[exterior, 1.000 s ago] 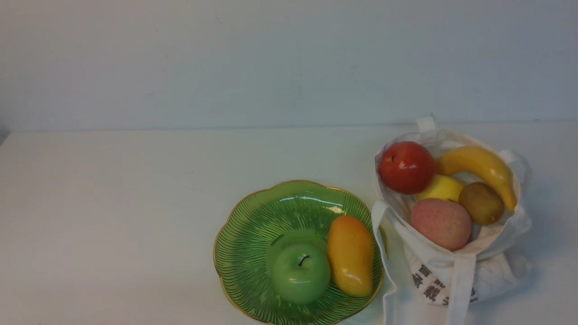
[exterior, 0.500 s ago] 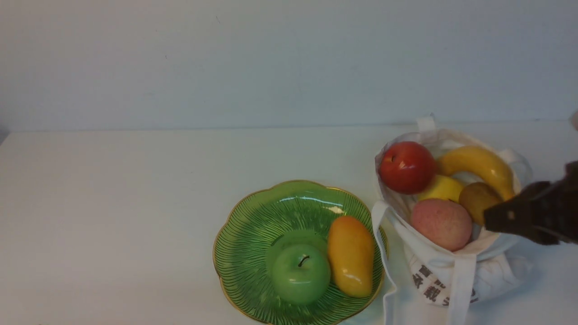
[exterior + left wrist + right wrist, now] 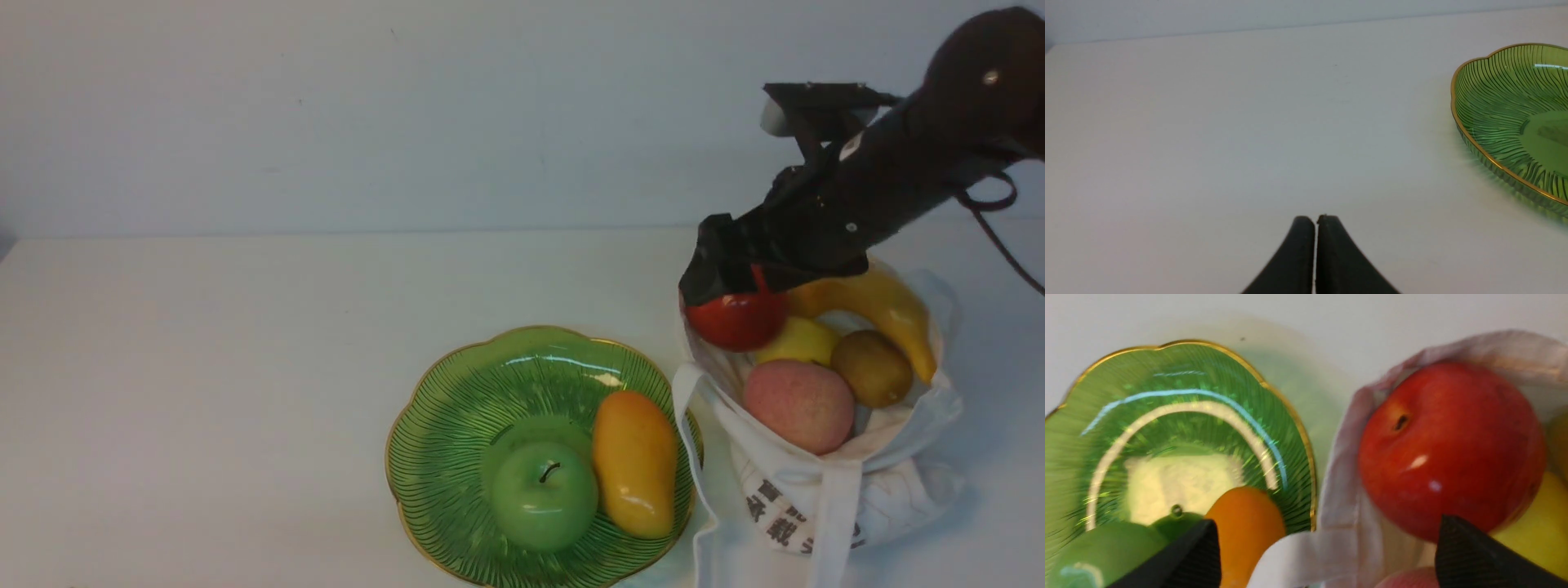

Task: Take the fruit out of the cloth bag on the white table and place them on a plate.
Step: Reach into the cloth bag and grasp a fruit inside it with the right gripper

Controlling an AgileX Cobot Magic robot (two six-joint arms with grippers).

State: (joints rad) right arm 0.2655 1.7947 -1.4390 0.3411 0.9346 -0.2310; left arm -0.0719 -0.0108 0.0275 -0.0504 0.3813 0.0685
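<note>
The cloth bag (image 3: 816,490) stands open at the right on the white table (image 3: 204,367). It holds a red apple (image 3: 735,322), a banana (image 3: 890,306), a lemon (image 3: 800,341), a kiwi (image 3: 872,369) and a pink speckled fruit (image 3: 798,406). My right gripper (image 3: 718,278) hangs open just above the red apple (image 3: 1449,449); in the right wrist view the gripper (image 3: 1327,522) straddles the bag's rim (image 3: 1347,490). The green plate (image 3: 457,408) lies left of the bag. My left gripper (image 3: 1315,218) is shut and empty over bare table, left of the plate (image 3: 1494,106).
A green apple (image 3: 543,496) and an orange mango-like fruit (image 3: 635,464) lie in the plate. A bag strap (image 3: 694,457) hangs down against the plate's right rim. A pale wall stands behind the table.
My right arm has come in from the right edge, moved down and swung left over the bag; its gripper now sits above the red apple. The fruit and plate have not moved.
</note>
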